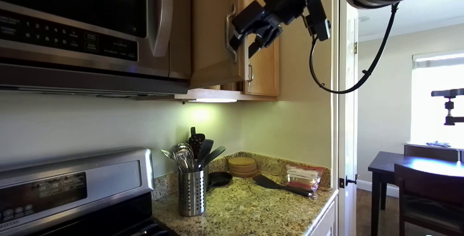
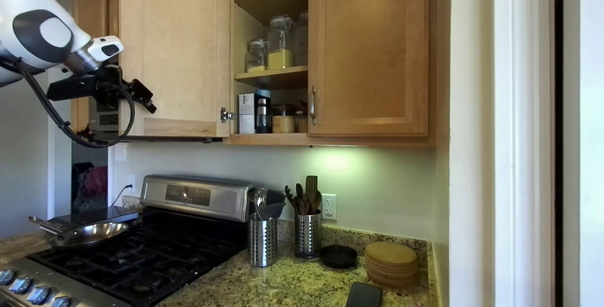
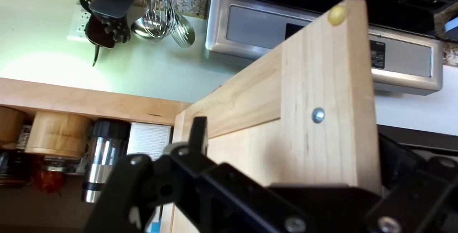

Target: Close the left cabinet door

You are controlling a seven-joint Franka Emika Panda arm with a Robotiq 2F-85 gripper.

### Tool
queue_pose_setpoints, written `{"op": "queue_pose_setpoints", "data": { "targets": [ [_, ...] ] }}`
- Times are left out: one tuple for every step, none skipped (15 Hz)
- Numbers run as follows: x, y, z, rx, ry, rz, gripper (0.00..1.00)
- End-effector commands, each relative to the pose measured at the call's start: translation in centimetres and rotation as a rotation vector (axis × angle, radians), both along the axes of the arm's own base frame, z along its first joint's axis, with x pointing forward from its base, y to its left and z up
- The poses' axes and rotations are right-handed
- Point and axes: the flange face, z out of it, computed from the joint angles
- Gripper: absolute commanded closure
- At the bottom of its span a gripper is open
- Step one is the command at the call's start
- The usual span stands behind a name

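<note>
The left cabinet door stands swung wide open, its pale inner face showing in an exterior view. Its slim silver handle shows on the outer face in an exterior view and is hidden in the wrist view. My gripper is open and straddles the door's free edge. In the wrist view, one finger is on the inner side, apart from the wood. Beyond the edge, on the outer side, is the other finger, partly hidden. It overlaps the handle's lower part in an exterior view; contact I cannot tell.
Shelves with jars fill the opened cabinet. The right-hand cabinet door is closed. A microwave sits beside the open door's outer face, above the stove. Below, the counter bears utensil holders. A cable loops under my arm.
</note>
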Motion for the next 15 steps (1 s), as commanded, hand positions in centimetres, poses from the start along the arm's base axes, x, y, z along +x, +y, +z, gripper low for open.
{"op": "queue_pose_setpoints", "data": {
  "targets": [
    [1.3,-1.3,-1.0,-0.02,-0.027,-0.072,0.0],
    [1.4,-1.7,-0.9,-0.033,-0.032,-0.089,0.0],
    [1.5,-1.9,-1.0,-0.043,-0.037,-0.1,0.0],
    [1.7,-2.7,-1.2,-0.055,-0.042,-0.118,0.0],
    [1.7,-3.0,-1.2,-0.064,-0.047,-0.131,0.0],
    [1.7,-3.8,-1.3,-0.073,-0.043,-0.144,0.0],
    [1.7,-4.3,-1.4,-0.079,-0.047,-0.153,0.0],
    [1.7,-5.5,-1.6,-0.09,-0.037,-0.168,0.0],
    [1.7,-6.4,-1.7,-0.094,-0.03,-0.184,0.0],
    [1.7,-7.8,-1.9,-0.1,-0.016,-0.212,0.0],
    [1.4,-8.8,-1.8,-0.103,-0.007,-0.234,0.0],
    [1.3,-10.0,-1.8,-0.11,0.0,-0.263,0.0],
    [1.3,-11.2,-1.9,-0.118,0.006,-0.282,0.0],
    [1.2,-12.3,-1.8,-0.136,0.013,-0.299,0.0],
    [1.1,-13.2,-1.7,-0.15,0.018,-0.313,0.0]
  ]
}}
